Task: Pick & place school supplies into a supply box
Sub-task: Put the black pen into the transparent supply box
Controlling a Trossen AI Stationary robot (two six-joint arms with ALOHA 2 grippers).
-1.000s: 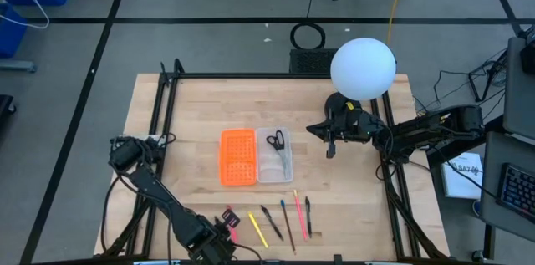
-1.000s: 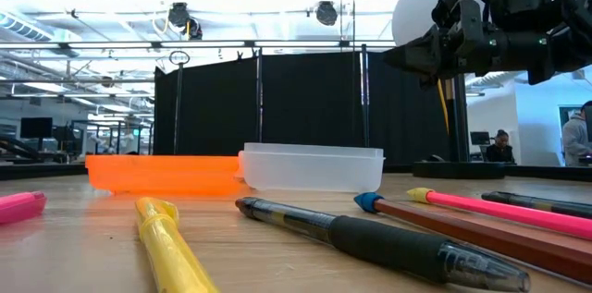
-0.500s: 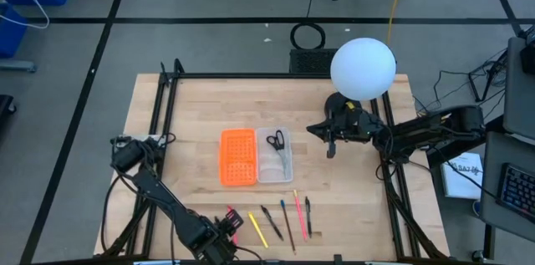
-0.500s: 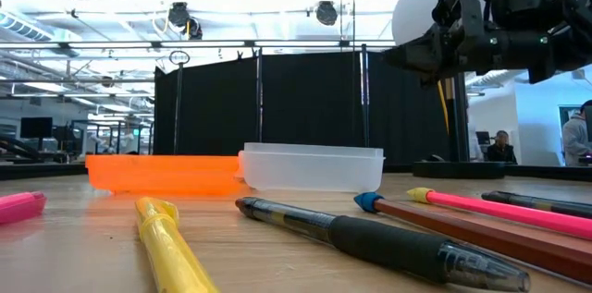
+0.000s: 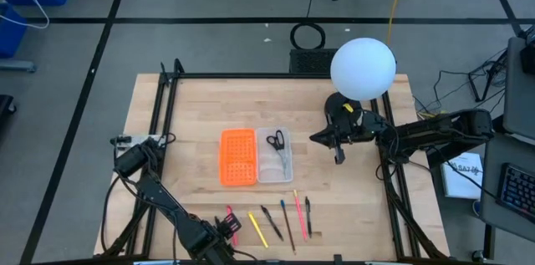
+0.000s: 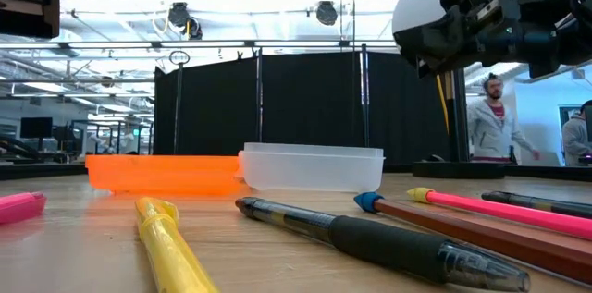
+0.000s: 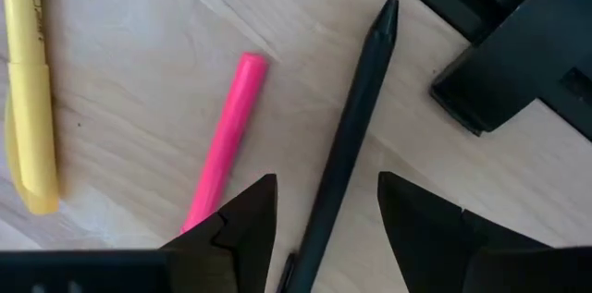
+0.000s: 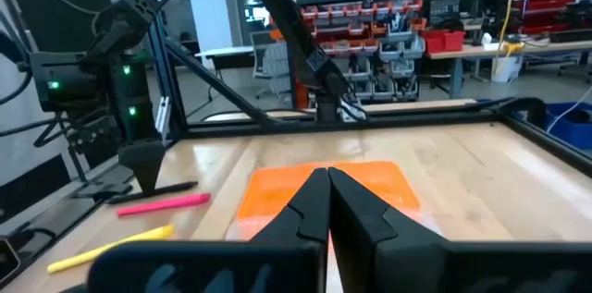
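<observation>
Black pen between open left gripper fingers.

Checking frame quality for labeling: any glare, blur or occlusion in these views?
High view: white globe lamp hides part of the table's far edge. Low view: near pens soft-focused, a person blurred behind. Left wrist view: sharp, black pen between open fingers.

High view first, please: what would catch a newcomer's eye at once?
The orange panel of the open supply box, mid-table, beside its clear tray, which holds the scissors. A white globe hangs over the far edge, above the right gripper, shut. Pens line the near edge, where the left gripper is open around a black one.
</observation>
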